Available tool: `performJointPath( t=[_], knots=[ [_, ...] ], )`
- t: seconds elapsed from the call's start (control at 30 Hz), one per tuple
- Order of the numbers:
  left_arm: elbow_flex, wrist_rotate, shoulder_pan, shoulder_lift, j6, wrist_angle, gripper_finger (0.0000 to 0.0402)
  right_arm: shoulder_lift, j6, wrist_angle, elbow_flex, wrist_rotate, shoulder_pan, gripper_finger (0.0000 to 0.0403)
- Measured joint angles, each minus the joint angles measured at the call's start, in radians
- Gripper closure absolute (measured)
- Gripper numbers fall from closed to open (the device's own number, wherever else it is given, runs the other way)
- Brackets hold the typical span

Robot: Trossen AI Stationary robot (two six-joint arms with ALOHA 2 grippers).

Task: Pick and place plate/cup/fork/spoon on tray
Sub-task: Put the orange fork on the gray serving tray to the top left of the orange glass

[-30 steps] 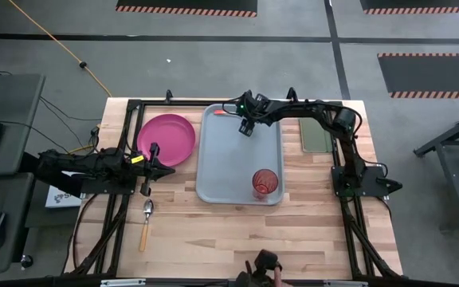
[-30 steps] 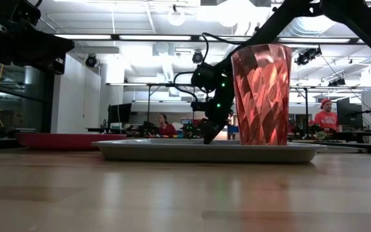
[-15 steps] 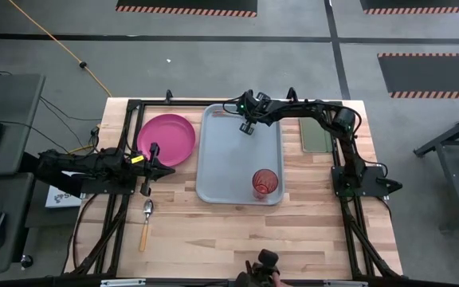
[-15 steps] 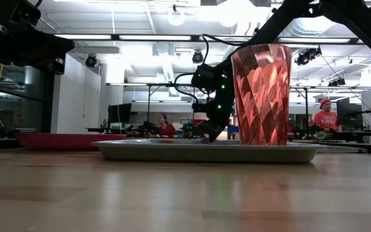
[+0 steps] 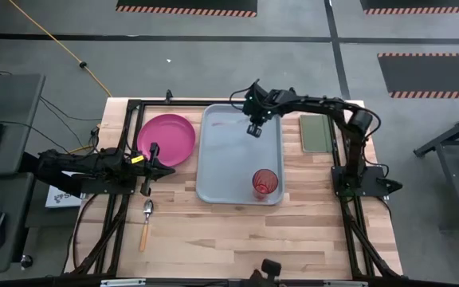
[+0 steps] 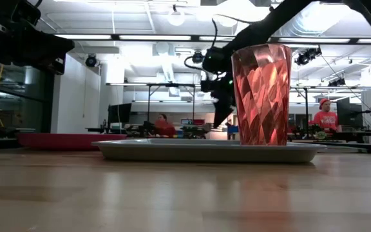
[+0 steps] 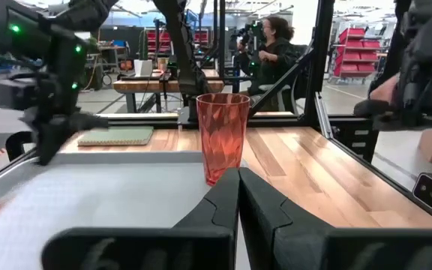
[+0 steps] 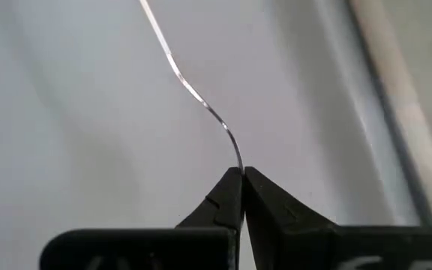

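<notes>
Tray (image 5: 229, 163), one, lies mid-table; you will find one cup (image 5: 266, 183) upright on its near right corner. One plate (image 5: 166, 139) sits on the table just left of the tray, and one spoon (image 5: 146, 218) lies nearer than it. Your right gripper (image 8: 239, 174) hangs over the tray's far end, fingers pinching a thin silver strip, apparently the one fork (image 8: 193, 90). Your left gripper (image 7: 238, 184) waits beside the plate, fingers pressed together.

Right arm stretched far forward, bent at elbow; right gripper (image 5: 255, 128) raised, fingers pressed together. Left arm folded back at its base, gripper level above the table; left gripper (image 5: 148, 172) likewise closed, fingertips touching.
</notes>
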Motion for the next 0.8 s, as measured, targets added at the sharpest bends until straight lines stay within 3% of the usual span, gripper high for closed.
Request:
performJointPath(
  t=[0.13,0.27,0.8],
  knots=[
    [0.0,0.0,0.0,0.0,0.0,0.0,0.0401,0.009,-0.01,-0.12,0.0,-0.23,-0.032,0.0402],
    [0.0,0.0,0.0,0.0,0.0,0.0,0.0401,0.044,-0.031,-0.148,-0.002,-0.337,-0.047,0.0402],
    [0.0,0.0,0.0,0.0,0.0,0.0,0.0401,0.112,0.071,-0.006,0.0,-0.299,-0.102,0.0403]
  ],
)
